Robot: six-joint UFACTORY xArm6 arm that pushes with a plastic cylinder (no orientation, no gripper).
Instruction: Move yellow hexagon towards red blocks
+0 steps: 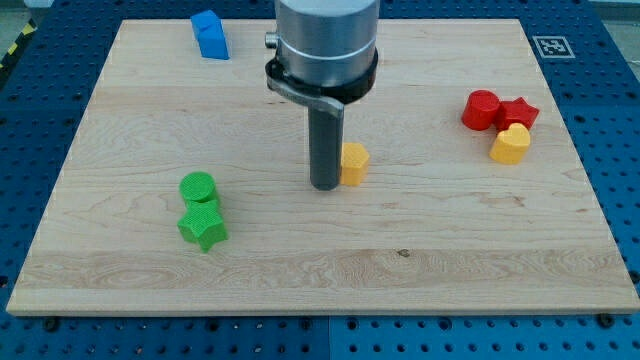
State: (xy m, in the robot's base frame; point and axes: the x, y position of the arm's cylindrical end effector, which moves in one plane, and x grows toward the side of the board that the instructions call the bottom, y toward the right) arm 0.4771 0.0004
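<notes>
A pale wooden board (300, 260) with fine grain lies on a blue perforated table (610, 120); a small printed marker (552, 46) sits at the board's top right corner. A grey metal cylinder (326, 40) narrows to the straight dark rod, and my tip (326, 186) rests on the board near its middle; there are no jaws to open or shut. The yellow hexagon (354, 164) sits just beside my tip, on the view's right, seemingly touching the rod. Well apart, far right, the red cylinder (481, 109) and red star (518, 112) touch, with a yellow heart (511, 144) right below them. A green cylinder (198, 187) and green star (203, 228) sit at lower left, a blue block (210, 35) at top left.
</notes>
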